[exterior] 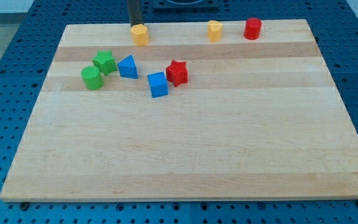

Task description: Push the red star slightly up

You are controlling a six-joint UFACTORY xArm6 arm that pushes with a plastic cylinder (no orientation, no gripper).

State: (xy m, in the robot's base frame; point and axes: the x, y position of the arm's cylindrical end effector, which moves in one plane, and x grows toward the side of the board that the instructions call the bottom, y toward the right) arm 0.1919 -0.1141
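Note:
The red star (177,73) lies on the wooden board (185,155), left of centre in the upper part. A blue cube (158,84) touches it at its lower left. My tip (133,25) is at the view's top, right behind a yellow hexagonal block (140,34), well up and left of the red star.
A blue triangular block (128,66), a green star (105,62) and a green cylinder (92,78) sit to the star's left. A yellow block (214,30) and a red cylinder (252,28) stand near the top edge at the right.

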